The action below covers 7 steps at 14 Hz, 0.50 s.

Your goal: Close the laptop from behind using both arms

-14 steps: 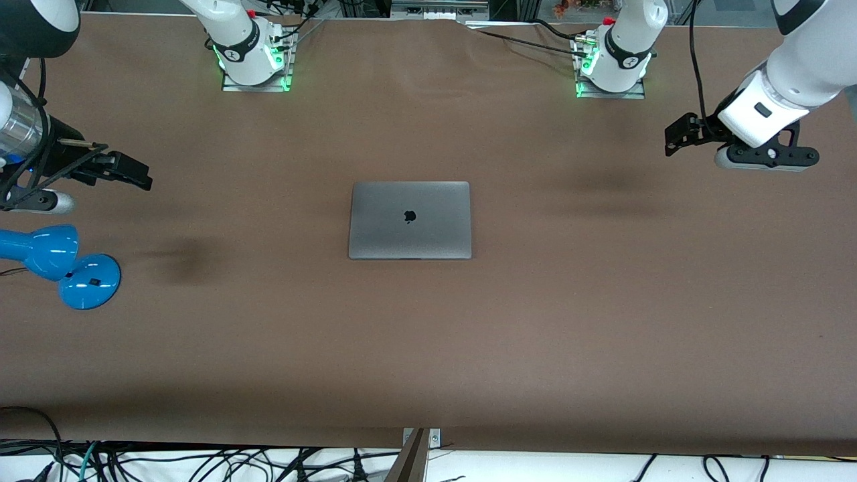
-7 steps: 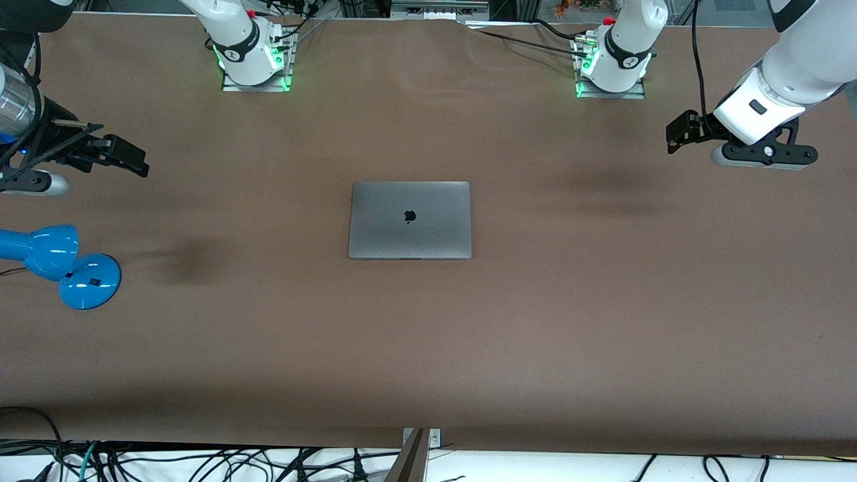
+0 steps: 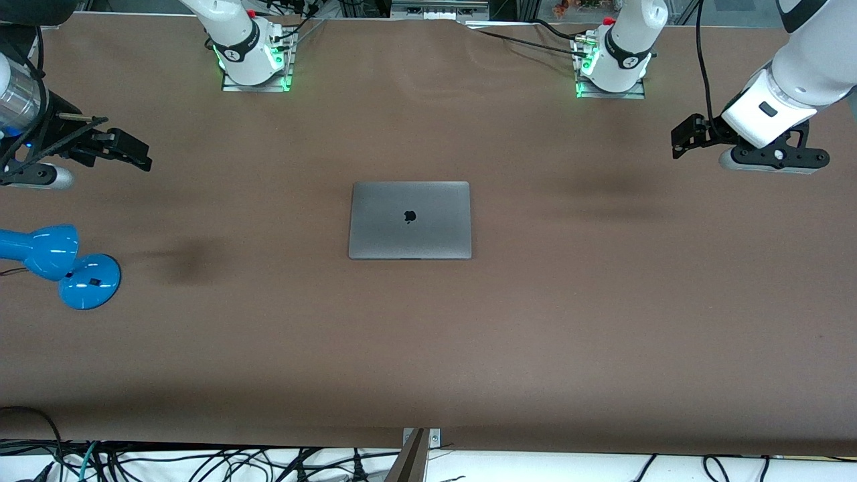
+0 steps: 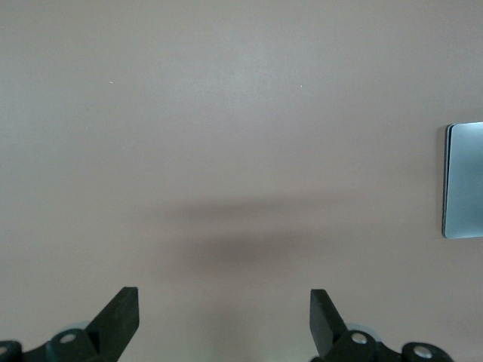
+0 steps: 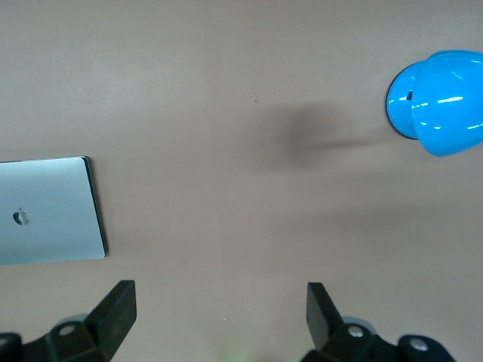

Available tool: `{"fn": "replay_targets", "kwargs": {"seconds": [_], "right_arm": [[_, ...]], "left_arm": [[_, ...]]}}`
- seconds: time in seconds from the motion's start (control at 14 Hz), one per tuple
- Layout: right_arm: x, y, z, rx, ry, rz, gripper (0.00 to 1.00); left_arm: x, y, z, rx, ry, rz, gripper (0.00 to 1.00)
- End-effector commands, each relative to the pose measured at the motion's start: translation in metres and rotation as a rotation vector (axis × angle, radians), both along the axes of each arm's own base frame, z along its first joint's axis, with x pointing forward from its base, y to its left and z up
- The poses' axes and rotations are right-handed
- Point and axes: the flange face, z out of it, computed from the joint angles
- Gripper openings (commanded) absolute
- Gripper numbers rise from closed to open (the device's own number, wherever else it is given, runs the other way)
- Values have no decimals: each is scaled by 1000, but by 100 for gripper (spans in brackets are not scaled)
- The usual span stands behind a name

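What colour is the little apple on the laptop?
Black, on the grey laptop lid; clearest in the front view.

Closed laptop (image 3: pixel 410 219) lies flat mid-surface (image 3: pixel 602 321), with open brown ground all round it. I see my left hand (image 3: pixel 677 139) over bare surface toward the left arm's end, fingers (image 4: pixel 121 320) spread wide. My right hand (image 3: pixel 137 155) hangs over the right arm's end, fingers (image 5: pixel 117 309) likewise apart. The one obstacle there is a blue lamp (image 3: pixel 60 264), nearer the front camera; it seems to stand clear of the hand.
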Motion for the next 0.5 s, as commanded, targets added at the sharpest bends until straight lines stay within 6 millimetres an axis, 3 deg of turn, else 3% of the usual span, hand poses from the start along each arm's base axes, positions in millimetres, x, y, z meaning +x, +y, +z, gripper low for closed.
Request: {"fn": "replay_targets", "kwargs": {"seconds": [0.0, 0.43], "right_arm": [[-9, 1, 0, 11, 8, 0, 100], [-7, 1, -10, 10, 20, -2, 100]], "left_arm": [[0, -1, 4, 25, 40, -7, 100], [-1, 1, 4, 24, 49, -4, 100]]}}
